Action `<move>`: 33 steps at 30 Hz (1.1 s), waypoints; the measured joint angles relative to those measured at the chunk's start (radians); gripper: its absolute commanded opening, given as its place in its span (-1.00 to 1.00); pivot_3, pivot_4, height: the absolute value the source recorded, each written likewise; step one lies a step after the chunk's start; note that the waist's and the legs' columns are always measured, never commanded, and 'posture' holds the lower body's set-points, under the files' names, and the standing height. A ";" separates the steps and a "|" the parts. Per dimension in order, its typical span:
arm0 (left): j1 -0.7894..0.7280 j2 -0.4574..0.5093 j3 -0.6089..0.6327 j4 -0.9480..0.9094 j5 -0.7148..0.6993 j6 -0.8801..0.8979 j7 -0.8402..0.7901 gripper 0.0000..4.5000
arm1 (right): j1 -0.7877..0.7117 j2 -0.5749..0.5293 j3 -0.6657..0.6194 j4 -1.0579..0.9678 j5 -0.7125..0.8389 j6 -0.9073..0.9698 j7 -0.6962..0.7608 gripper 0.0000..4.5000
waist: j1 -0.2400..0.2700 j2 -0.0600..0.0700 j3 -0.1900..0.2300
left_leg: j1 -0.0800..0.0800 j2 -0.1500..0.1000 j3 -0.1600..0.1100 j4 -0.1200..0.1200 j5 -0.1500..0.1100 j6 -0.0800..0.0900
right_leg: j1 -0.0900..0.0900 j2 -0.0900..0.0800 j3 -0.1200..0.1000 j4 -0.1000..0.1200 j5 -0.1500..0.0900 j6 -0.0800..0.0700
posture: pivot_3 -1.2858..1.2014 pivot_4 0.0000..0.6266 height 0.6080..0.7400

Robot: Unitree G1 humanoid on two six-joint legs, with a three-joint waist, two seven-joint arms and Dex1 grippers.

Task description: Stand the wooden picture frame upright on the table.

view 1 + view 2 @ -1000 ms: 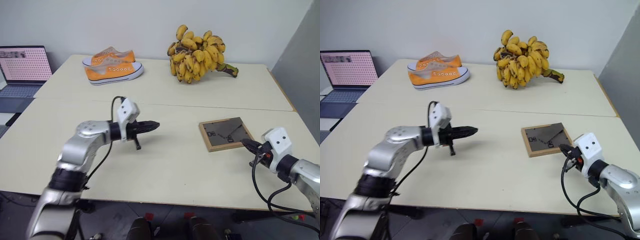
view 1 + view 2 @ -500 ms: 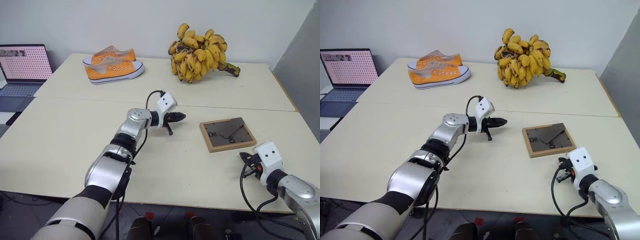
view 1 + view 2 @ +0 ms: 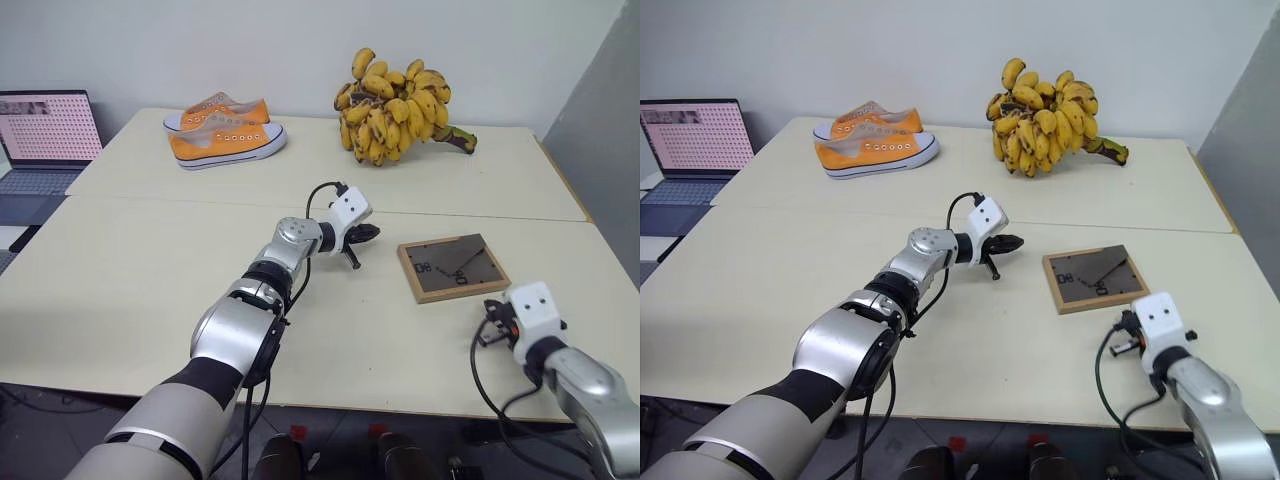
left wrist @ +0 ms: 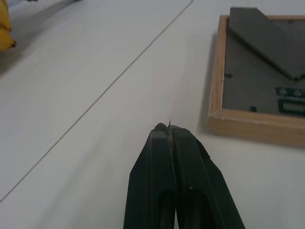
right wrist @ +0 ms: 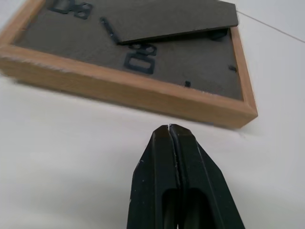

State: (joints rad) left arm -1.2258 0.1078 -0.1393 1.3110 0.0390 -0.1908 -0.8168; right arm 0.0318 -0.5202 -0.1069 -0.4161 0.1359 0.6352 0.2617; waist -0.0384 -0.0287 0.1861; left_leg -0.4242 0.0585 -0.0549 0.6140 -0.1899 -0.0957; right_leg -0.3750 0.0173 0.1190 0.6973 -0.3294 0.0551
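Nearest the robot, the right gripper (image 5: pixel 170 131) hovers low over the table (image 3: pixel 150 280) just short of the near edge of the wooden picture frame (image 3: pixel 454 267), its two black fingers pressed together with nothing between them. The frame lies flat, face down, on the near slab toward the right side, its dark back and folded stand turned up. A little farther out, the left gripper (image 4: pixel 170 131) points at the frame's left edge from the middle of the table, fingers likewise pressed together and empty, close to the wood but apart from it.

Beyond the seam sit a pair of orange shoes (image 3: pixel 225 131) and a bunch of bananas (image 3: pixel 395 106); a laptop (image 3: pixel 45 135) stands off the far left corner.

The risk, as I judge it, is that closed fingers can only push: the frame may slide across the smooth top instead of tipping up, or skid toward the right edge. The stand looks folded flat, though the angle makes that hard to confirm; if so, a raised frame would fall over.
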 measured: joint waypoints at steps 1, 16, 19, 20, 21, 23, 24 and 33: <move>-0.005 0.001 0.008 -0.001 0.000 -0.008 -0.007 -0.97 | -0.039 0.001 0.010 0.059 -0.009 -0.019 -0.001 -1.00 | -0.002 0.000 0.000 | 0.000 0.000 0.000 0.000 0.000 0.000 | 0.000 0.000 0.000 0.000 0.000 0.000 | 0.03 -0.52 1.00; 0.051 0.138 0.065 -0.072 0.000 -0.030 -0.156 -0.97 | -0.388 -0.029 0.058 0.723 -0.129 -0.420 0.064 -1.00 | -0.021 0.000 0.000 | 0.006 0.000 0.001 0.000 0.000 0.001 | 0.005 0.000 0.001 0.001 0.001 0.001 | 0.03 -0.52 1.00; 0.079 0.151 0.064 -0.075 0.008 -0.028 -0.143 -0.97 | -0.451 -0.023 0.071 0.824 -0.153 -0.476 0.064 -1.00 | -0.022 0.000 0.000 | 0.007 0.000 0.001 0.000 0.000 0.001 | 0.005 0.000 0.001 0.000 0.001 0.001 | 0.03 -0.52 1.00; 0.086 0.151 0.063 -0.075 0.016 -0.028 -0.126 -0.97 | -0.472 -0.018 0.074 0.855 -0.156 -0.493 0.064 -1.00 | -0.022 0.000 0.000 | 0.006 0.000 0.001 0.000 0.000 0.001 | 0.005 0.000 0.001 0.001 0.001 0.001 | 0.03 -0.52 1.00; 0.089 0.150 0.059 -0.074 0.028 -0.027 -0.100 -0.97 | -0.499 -0.010 0.079 0.896 -0.165 -0.512 0.064 -1.00 | -0.023 0.000 0.000 | 0.006 0.000 0.001 0.000 0.000 0.001 | 0.005 0.000 0.001 0.001 0.001 0.001 | 0.03 -0.52 1.00; 0.089 0.143 0.056 -0.072 0.041 -0.019 -0.064 -0.97 | -0.528 0.003 0.088 0.937 -0.177 -0.532 0.063 -1.00 | -0.025 0.000 -0.001 | 0.007 0.000 0.001 0.000 0.000 0.001 | 0.005 0.000 0.001 0.001 0.001 0.001 | 0.03 -0.52 1.00; 0.089 0.138 0.055 -0.069 0.047 -0.012 -0.040 -0.97 | -0.545 0.013 0.090 0.960 -0.189 -0.547 0.063 -1.00 | -0.027 0.000 -0.001 | 0.007 0.001 0.001 0.000 0.000 0.001 | 0.005 0.000 0.001 0.001 0.001 0.001 | 0.03 -0.52 1.00; 0.120 0.101 0.080 -0.129 0.024 0.121 0.019 -0.97 | -0.648 0.106 0.106 1.099 -0.234 -0.650 0.053 -1.00 | -0.074 0.000 -0.001 | 0.008 0.003 0.001 -0.002 0.001 0.001 | 0.005 0.002 0.001 0.002 0.001 0.000 | 0.03 -0.52 1.00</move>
State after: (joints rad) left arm -1.1056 0.2088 -0.0592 1.1820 0.0634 -0.0694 -0.7977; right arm -0.6160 -0.4138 -0.0011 0.6827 -0.0978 -0.0145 0.3142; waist -0.1120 -0.0283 0.1853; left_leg -0.4157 0.0611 -0.0540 0.6122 -0.1894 -0.0952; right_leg -0.3701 0.0189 0.1202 0.6995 -0.3283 0.0555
